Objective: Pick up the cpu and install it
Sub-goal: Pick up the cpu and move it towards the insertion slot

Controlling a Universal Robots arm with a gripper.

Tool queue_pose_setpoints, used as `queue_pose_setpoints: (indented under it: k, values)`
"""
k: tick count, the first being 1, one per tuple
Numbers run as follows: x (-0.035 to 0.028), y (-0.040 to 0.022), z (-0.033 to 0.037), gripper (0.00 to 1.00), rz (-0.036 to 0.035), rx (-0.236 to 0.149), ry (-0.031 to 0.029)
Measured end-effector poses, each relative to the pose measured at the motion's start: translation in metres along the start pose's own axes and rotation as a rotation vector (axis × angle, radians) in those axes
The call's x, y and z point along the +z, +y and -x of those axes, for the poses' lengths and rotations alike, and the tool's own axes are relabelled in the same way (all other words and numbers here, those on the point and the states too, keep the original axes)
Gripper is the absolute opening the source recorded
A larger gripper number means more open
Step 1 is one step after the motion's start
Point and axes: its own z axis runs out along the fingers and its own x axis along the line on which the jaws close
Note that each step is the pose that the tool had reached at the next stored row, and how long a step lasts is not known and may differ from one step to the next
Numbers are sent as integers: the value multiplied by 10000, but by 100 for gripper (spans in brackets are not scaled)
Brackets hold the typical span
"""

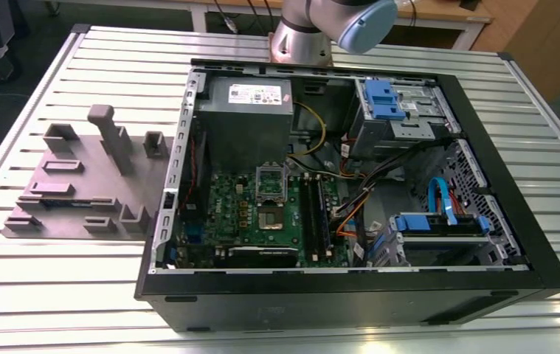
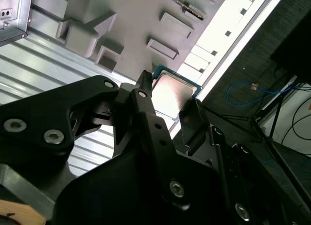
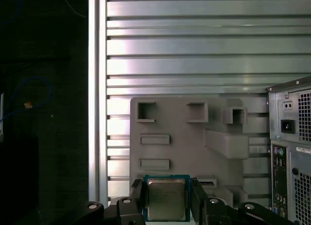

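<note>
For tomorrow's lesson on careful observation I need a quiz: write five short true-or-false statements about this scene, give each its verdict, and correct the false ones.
1. The gripper clamps the cpu between its fingers. True.
2. The cpu is seated on the motherboard. False: it is in the gripper, held above the grey fixture tray, outside the case.
3. The computer case is shut by its side panel. False: it lies open, with the green motherboard and cables exposed.
4. The grey fixture tray lies on the slatted metal table, beside the case, on the exterior view's left. True.
5. The cpu's metal top faces the camera in the first wrist view. True.
</note>
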Motion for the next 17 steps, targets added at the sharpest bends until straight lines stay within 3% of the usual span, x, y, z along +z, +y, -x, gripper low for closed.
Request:
queue_pose_setpoints:
  k: [17]
  values:
    - [0, 3, 94, 47, -1, -1, 1]
